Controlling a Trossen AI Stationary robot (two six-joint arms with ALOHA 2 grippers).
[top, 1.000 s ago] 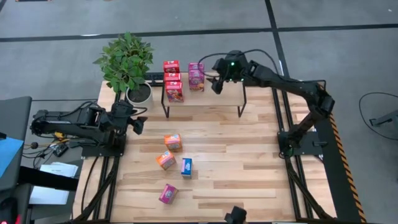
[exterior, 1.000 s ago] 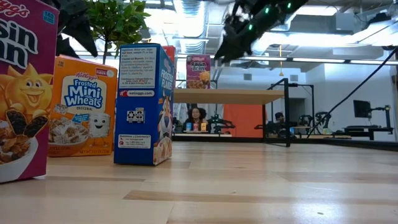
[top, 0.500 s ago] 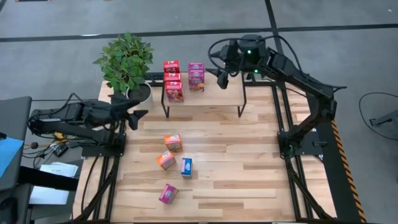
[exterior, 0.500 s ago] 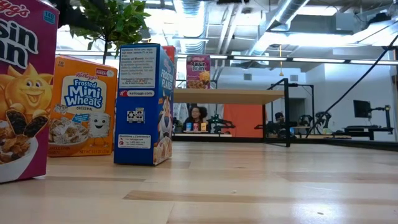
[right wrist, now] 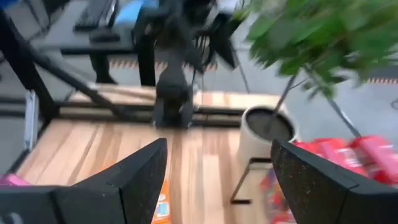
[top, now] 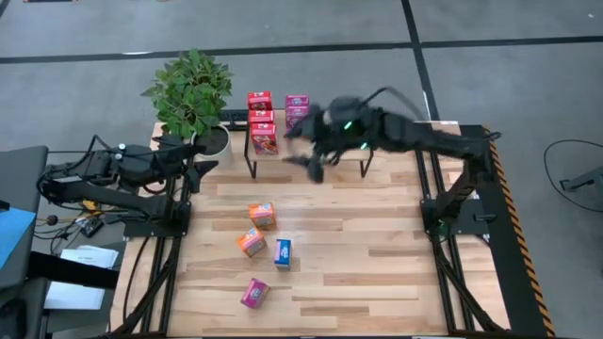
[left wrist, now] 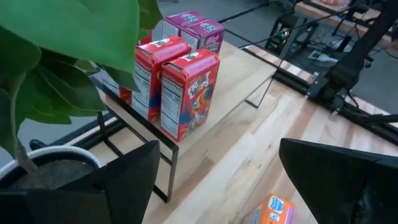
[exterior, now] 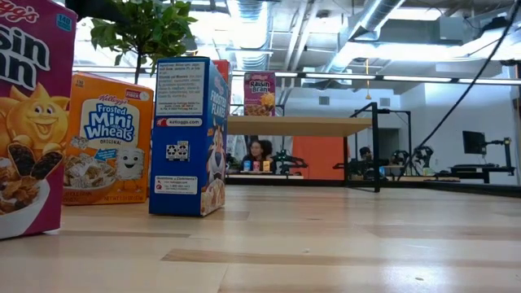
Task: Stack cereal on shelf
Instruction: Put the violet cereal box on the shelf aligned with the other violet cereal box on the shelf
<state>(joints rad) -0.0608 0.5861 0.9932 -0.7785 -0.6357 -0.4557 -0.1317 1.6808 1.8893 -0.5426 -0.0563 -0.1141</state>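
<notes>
The shelf (top: 283, 151) stands at the table's far side on thin black legs. Red cereal boxes (left wrist: 186, 87) and magenta ones (left wrist: 199, 28) stand upright on its left end. Four more boxes stand on the table: two orange (top: 262, 215) (top: 251, 242), a blue one (top: 283, 252) and a magenta one (top: 254, 293). My right gripper (top: 306, 155) hangs open and empty above the shelf's middle, blurred. My left gripper (top: 203, 155), also open and empty, is raised beside the plant pot, left of the shelf. The low view shows neither gripper.
A potted plant (top: 193, 94) stands at the far left corner, close to my left gripper; its leaves (left wrist: 56, 56) fill part of the left wrist view. Bare planks lie right of the loose boxes. People sit in the room beyond the table (exterior: 256, 150).
My right gripper has risen from the shelf's right end and swung toward the table's left and near edges, over the shelf, staying open. My left gripper has risen beside the plant and tipped up toward level, also staying open. No box has moved.
</notes>
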